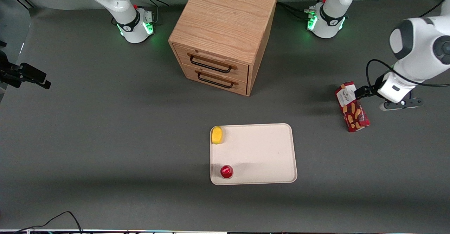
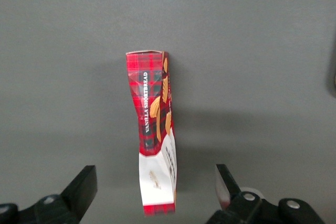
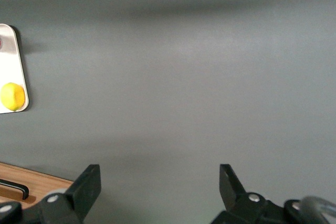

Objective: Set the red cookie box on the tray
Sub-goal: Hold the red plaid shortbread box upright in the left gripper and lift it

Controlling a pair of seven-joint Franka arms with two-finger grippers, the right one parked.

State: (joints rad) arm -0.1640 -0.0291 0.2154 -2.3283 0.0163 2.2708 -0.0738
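Item: red cookie box [image 2: 155, 135] lying on the table toward the working arm's end, well apart from the tray [image 1: 260, 156]; gripper [image 2: 156, 192] over its white end, jaws spread, empty; you risk crushing the already dented carton

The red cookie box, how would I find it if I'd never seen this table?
Start at the wooden drawer cabinet, then look toward the working arm's end of the table, past the cream tray. The red cookie box lies on the bare grey table, off the tray, with the open claw hovering over it. It's long, narrow and plaid, unlike the small round red cup on the tray.
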